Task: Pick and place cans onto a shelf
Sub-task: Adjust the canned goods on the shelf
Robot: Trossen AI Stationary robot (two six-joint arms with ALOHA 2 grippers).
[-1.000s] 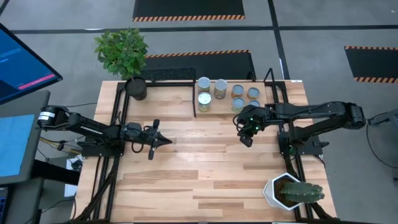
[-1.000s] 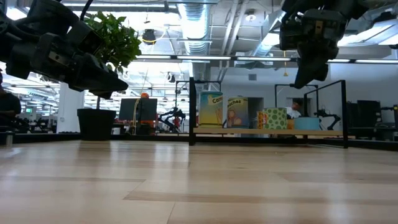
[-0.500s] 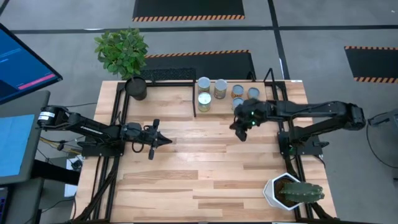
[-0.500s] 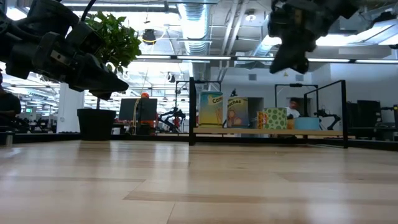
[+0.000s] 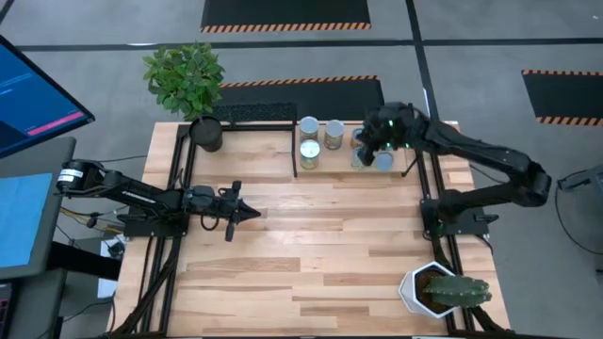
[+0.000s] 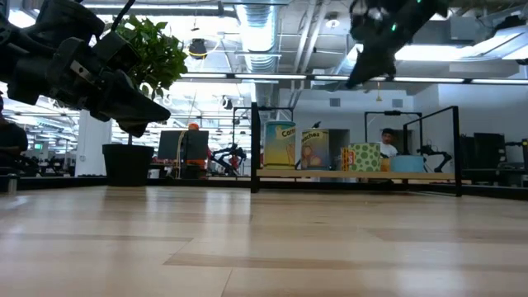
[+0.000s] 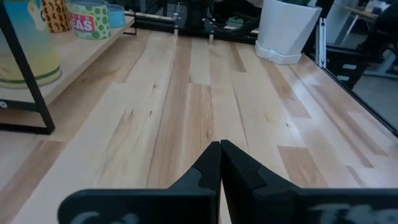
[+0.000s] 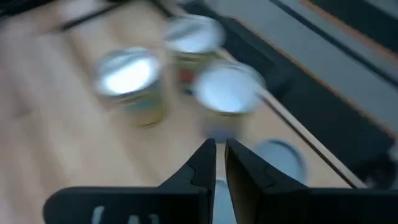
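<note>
Since a second ago my right gripper [image 5: 375, 151] has swung from the open table onto the low black-rod shelf with its wooden board [image 5: 345, 168], above the small tin cans [image 5: 310, 153]; its fingers stand narrowly apart, holding nothing. Low view: cans [image 6: 280, 145] line the shelf [image 6: 355, 174]. Left wrist view: my left gripper [image 7: 220, 151] is closed, empty, over bare planks.
</note>
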